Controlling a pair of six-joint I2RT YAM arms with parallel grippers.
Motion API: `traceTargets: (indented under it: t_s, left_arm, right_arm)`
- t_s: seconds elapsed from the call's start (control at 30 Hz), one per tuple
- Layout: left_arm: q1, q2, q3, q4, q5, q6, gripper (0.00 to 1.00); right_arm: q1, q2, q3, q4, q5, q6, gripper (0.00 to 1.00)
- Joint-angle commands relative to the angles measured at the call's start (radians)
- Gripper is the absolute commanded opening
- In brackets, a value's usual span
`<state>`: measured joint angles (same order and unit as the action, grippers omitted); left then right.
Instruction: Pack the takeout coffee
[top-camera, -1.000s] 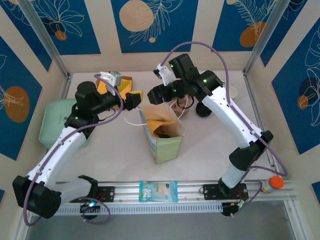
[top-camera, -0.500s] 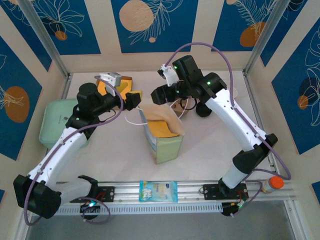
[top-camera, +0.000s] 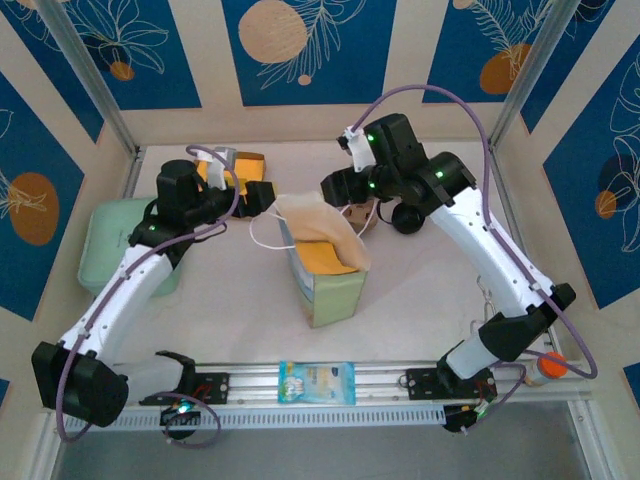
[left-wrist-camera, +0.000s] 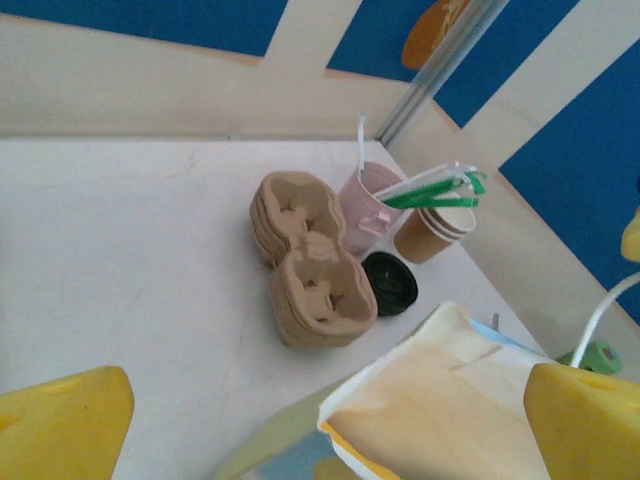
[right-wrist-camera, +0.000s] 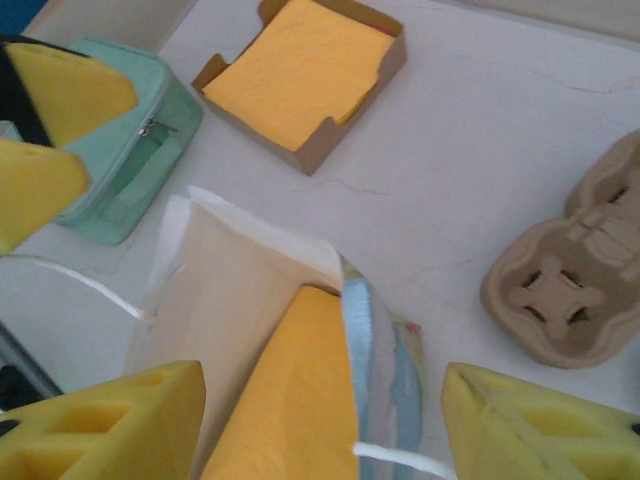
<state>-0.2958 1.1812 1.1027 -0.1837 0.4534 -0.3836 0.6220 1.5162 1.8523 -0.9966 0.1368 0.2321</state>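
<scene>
My read is we're nearly done. The takeout coffee is hidden, so I'm guessing it's already down in the paper bag (top-camera: 335, 290) mid-table under the yellow napkin (right-wrist-camera: 300, 400), since the black lid (left-wrist-camera: 390, 283) by the cup carriers (left-wrist-camera: 315, 290) looks like a bare lid. Both sets of jaws are open and empty, the left gripper (top-camera: 265, 197) just left of the bag's mouth and the right gripper (top-camera: 335, 187) just beyond it, so only backing off seems left.

White surface (top-camera: 220, 290), paper bag (top-camera: 335, 290) upright mid-surface. Mint zip pouch (top-camera: 110, 235) left of bag. Tray of yellow napkins (right-wrist-camera: 305, 80) behind-left of bag. Stacked pulp cup carriers (left-wrist-camera: 310, 270) behind-right of bag, with black lid (left-wrist-camera: 390, 283), pink cup (left-wrist-camera: 365, 205) and stacked paper cups (left-wrist-camera: 435, 230) close by.
</scene>
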Motion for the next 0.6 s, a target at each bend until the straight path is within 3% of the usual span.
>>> traceTargets:
  t_s: [0.0,0.17,0.43,0.57]
  left_arm:
    - [-0.012,-0.021,0.059,-0.163,0.068,0.035,1.0]
    - [-0.044,-0.044,0.074,-0.273,0.077,0.083,1.0]
    - [-0.076,-0.029,0.071,-0.293,0.115,0.095,1.0]
    - [-0.087,-0.025,0.068,-0.28,0.128,0.089,0.99]
  right_arm:
    - [-0.021,-0.026,-0.029,-0.047,0.052,0.008,0.64]
    - [-0.033,-0.04,-0.076,-0.05,0.025,0.014,0.64]
    - [-0.034,-0.057,-0.1,-0.058,0.031,0.024,0.63]
    - [-0.042,-0.071,-0.118,-0.07,0.045,0.029,0.57]
